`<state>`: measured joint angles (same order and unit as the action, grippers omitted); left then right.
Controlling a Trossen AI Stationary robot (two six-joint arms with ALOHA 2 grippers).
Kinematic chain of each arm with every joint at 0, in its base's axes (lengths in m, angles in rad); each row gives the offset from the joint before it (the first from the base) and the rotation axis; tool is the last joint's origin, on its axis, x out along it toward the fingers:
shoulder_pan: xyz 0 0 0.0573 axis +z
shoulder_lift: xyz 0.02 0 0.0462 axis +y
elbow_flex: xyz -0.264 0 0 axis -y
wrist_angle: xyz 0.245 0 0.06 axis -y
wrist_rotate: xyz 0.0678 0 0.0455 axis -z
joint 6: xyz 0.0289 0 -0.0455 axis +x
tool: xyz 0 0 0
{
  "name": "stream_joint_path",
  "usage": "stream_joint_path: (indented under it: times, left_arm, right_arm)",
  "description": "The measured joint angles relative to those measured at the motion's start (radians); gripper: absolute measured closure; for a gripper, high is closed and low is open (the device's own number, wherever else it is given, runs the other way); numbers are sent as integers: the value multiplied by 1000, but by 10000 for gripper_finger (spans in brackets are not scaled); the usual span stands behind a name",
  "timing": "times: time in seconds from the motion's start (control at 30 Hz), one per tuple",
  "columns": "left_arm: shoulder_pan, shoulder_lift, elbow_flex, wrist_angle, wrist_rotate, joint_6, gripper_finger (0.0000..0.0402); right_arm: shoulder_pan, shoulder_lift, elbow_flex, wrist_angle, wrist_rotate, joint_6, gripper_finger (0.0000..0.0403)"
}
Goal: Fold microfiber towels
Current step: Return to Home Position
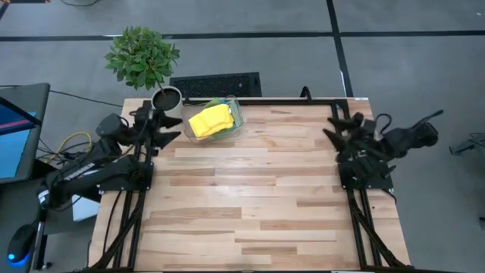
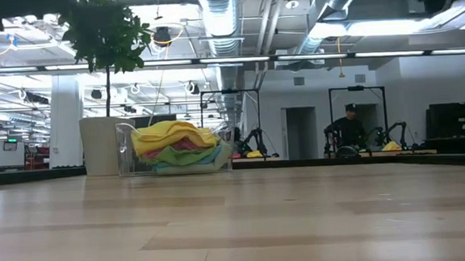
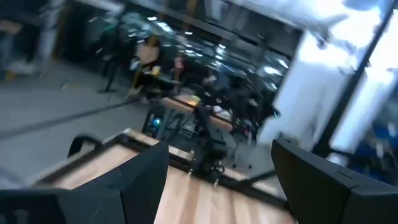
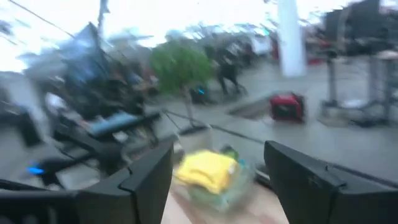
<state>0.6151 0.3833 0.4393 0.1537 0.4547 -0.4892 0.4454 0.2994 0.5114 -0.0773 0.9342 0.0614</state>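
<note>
Jaws on both arms stand wide and empty, seemingly because no cloth remains out to handle. The left arm and right arm are still moving at opposite side edges of the desk. Farther back, the folded microfiber towels lie stacked, yellow on top, inside the clear bin near the left arm. A potted plant stands just beyond.

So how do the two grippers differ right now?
The left gripper hangs close beside the clear bin of towels; the right gripper is across the table, far from it. The right gripper faces the bin; the left gripper faces the right arm. Both are open and empty, at the table's back corners.
</note>
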Motion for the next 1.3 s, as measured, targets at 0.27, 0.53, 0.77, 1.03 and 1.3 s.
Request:
stream_joint_path:
  times: [0.27, 0.53, 0.77, 1.03, 1.3]
  left_arm:
    - [-53, 50, 2, -131, 31, 66, 125]
    - [-190, 105, -65, -60, 25, 166, 125]
    - [-292, 69, -187, 23, 5, 171, 125]
    - [-368, 15, -361, 241, 9, 118, 125]
    - [-368, -243, -378, 240, 228, 105, 125]
  right_arm:
    - [35, -292, -115, -150, -225, 25, 127]
    - [33, -284, -270, 21, -136, -29, 127]
    - [-24, -296, -357, 95, -151, -41, 127]
    - [-81, -294, -469, 250, -178, -30, 127]
    - [-127, -293, -505, 286, -177, 19, 127]
